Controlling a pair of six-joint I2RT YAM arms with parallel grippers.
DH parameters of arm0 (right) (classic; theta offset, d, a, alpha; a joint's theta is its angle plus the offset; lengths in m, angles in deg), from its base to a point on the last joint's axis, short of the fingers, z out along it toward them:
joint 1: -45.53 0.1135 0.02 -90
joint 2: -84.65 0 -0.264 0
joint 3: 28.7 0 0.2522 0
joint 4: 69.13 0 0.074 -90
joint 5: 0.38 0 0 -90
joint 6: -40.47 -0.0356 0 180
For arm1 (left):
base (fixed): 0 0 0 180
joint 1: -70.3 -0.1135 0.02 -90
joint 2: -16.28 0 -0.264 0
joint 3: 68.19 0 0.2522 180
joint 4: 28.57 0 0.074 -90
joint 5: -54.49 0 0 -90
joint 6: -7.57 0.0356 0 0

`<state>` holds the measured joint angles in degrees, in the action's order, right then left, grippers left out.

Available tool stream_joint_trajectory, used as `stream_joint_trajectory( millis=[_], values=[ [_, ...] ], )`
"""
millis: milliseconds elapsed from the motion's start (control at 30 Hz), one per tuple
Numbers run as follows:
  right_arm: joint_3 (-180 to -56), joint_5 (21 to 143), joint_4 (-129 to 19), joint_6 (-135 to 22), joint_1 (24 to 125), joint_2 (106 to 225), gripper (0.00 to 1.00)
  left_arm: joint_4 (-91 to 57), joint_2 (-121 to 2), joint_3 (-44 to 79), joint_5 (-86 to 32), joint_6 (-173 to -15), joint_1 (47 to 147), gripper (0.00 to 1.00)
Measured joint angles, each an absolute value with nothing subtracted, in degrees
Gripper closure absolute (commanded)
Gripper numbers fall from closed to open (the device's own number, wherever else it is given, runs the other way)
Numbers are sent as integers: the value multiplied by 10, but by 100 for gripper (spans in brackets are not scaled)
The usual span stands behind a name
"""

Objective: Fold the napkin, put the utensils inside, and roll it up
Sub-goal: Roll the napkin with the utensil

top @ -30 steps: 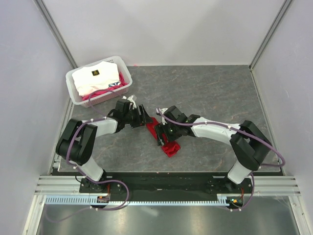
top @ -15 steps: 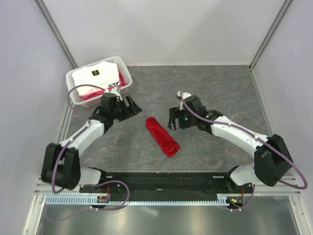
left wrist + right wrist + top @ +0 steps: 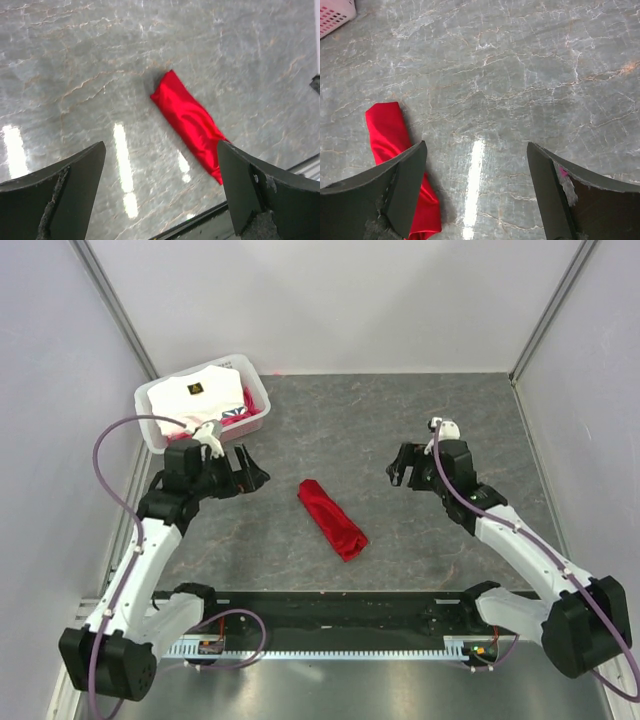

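The tabletop (image 3: 400, 420) under me is a grey slab with a stone look, crossed by pale, thin veins; it is glossy enough to throw back long white streaks of light in both wrist views. Pale, matte walls (image 3: 330, 300) close it in on three sides; a ribbed metal rail (image 3: 340, 642) runs along the near edge, beside my bases.

The napkin (image 3: 332, 520) lies on the bare tabletop about midway between my two arms, as a narrow, bright red bundle set on a slant, its far end nearer my left side; the cloth looks soft, with a slight sheen and shallow creases along its length (image 3: 192, 122), and one end is squared off (image 3: 384, 112); what is inside it I cannot tell.

My left fingers (image 3: 250, 470) are spread wide with nothing in them, well apart from the napkin; my right fingers (image 3: 398, 465) are likewise parted and bare, off to the other side.

At the far left corner sits a white plastic basket (image 3: 150, 418) with latticed sides; a folded white cloth (image 3: 195, 395) fills it, with some pink fabric at its edge.
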<state>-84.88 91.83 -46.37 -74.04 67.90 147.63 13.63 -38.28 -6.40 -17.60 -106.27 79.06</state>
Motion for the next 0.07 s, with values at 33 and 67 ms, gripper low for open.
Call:
stream_joint_trajectory(
  millis=[33, 67],
  values=[
    [-844, 919, -468, -737, 679, 1474, 10, 144, -375, -64, -176, -1056, 791, 0],
    [-839, 921, -471, -735, 679, 1472, 10, 150, -368, -64, -177, -1052, 790, 0]
  ],
)
